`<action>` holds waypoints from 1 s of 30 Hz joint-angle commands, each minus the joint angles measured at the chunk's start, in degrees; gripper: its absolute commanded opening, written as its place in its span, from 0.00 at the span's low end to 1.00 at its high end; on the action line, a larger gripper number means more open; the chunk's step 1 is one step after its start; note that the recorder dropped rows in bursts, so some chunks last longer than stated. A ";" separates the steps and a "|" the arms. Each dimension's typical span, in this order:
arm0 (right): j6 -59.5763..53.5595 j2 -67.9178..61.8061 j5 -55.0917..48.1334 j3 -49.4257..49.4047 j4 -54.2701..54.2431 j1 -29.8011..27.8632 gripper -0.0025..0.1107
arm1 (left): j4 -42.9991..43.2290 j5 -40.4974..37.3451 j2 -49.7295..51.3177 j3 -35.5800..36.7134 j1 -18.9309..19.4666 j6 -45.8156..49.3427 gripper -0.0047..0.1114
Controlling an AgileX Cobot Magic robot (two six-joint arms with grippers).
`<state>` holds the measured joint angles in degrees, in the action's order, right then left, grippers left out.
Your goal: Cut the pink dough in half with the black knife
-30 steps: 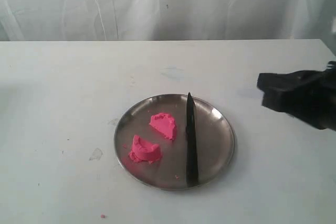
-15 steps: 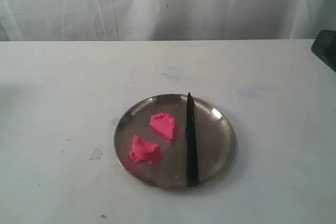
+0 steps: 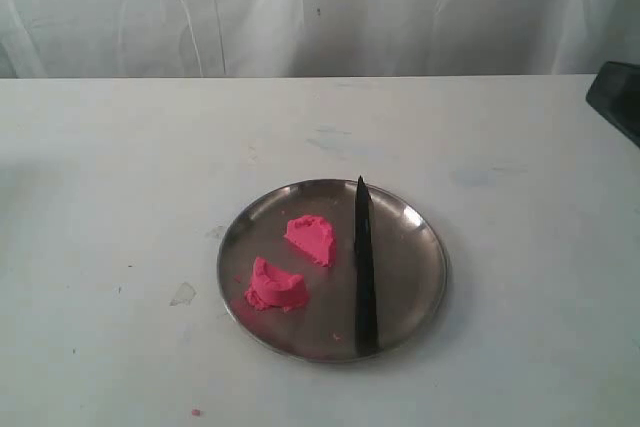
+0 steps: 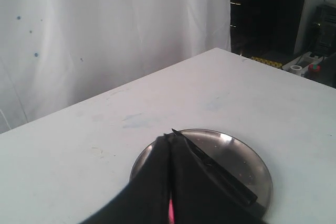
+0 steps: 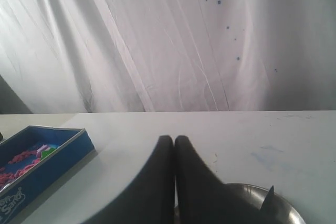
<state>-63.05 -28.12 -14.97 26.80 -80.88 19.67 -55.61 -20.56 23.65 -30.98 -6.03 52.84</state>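
Job looks done: pink dough (image 3: 310, 239) in two chunks on plate (image 3: 428, 239), black knife (image 3: 365, 267) lying at their 3 o'clock. So left gripper (image 4: 169, 136) and right gripper (image 5: 174, 139) clenched, empty.

White table (image 3: 120, 167) before a creased white curtain (image 3: 300, 7)

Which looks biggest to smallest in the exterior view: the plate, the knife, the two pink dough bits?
steel plate
black knife
far pink dough piece and near pink dough piece: too alike to rank
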 commanded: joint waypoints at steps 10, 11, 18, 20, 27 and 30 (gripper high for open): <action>19.91 5.87 5.30 -2.97 24.54 -0.35 0.02 | -0.86 -0.02 -0.34 0.36 0.22 0.06 0.04; 30.68 6.70 5.53 -4.02 33.72 -0.35 0.02 | -0.86 -0.13 -0.34 0.36 0.22 0.06 0.04; 68.29 7.67 19.50 -16.35 72.21 -0.35 0.02 | -0.86 -0.13 -0.34 0.36 0.22 0.06 0.04; 67.82 8.77 22.75 -21.20 72.79 -0.35 0.02 | -0.86 -0.13 -0.34 0.36 0.22 0.06 0.04; 67.82 20.23 16.44 -26.80 75.45 -0.35 0.02 | -0.86 -0.26 -0.34 0.36 0.22 0.06 0.04; 67.82 24.31 14.45 -26.80 76.85 -0.35 0.02 | -0.86 -0.26 -0.34 0.36 0.22 0.06 0.04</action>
<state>4.47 -6.94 1.41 0.30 -5.65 19.67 -55.61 -20.47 23.65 -30.98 -6.03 52.84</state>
